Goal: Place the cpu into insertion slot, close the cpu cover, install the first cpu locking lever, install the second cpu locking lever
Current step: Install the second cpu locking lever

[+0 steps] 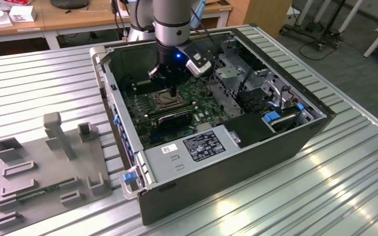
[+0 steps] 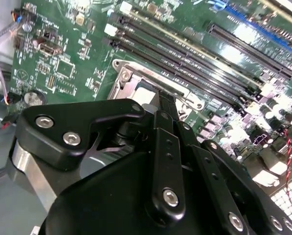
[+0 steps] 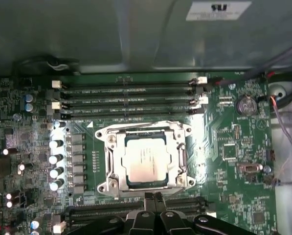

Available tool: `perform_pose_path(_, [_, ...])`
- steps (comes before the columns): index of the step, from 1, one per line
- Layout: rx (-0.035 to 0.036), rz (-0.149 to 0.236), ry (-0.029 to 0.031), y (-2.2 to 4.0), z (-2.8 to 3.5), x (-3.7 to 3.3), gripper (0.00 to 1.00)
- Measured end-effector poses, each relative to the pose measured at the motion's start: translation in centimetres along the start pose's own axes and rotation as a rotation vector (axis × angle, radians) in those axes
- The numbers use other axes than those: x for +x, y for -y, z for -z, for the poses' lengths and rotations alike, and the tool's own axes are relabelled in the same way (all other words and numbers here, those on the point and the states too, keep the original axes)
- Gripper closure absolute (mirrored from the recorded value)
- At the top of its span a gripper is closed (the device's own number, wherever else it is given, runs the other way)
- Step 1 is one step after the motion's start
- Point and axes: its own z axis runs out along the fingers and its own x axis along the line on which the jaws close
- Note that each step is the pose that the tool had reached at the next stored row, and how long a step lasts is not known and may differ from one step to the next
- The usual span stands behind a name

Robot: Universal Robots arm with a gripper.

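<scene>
Here, end effector (image 3: pixel 153 197) fingers together, empty, beside the cpu cover (image 3: pixel 145 160)

- Single arm (image 1: pixel 171 22) came down near-vertical from the top of the exterior view, grey tube segment uppermost.
- A blue light glowed on the wrist (image 1: pixel 177 55), just above the black end effector (image 1: pixel 173 92).
- End effector pointed straight down, tips low.
- In the first wrist view, the two fingers (image 3: pixel 148 203) were pressed together, no gap between them.
- In the second wrist view, black linkage bars (image 2: pixel 168 161) with silver bolts converged toward the tips.
</scene>
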Motion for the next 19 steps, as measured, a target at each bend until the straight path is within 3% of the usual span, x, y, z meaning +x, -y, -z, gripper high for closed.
perform_pose_path(10, [0.0009, -0.009, 0.0012, 0.39, 0.03, 0.05, 0.90])
perform_pose_path(16, [-0.0003, -0.009, 0.0154, 0.50, 0.11, 1.23, 0.90])
perform_pose_path(19, [-0.0005, -0.009, 0.0179, 0.70, 0.14, 1.54, 0.90])
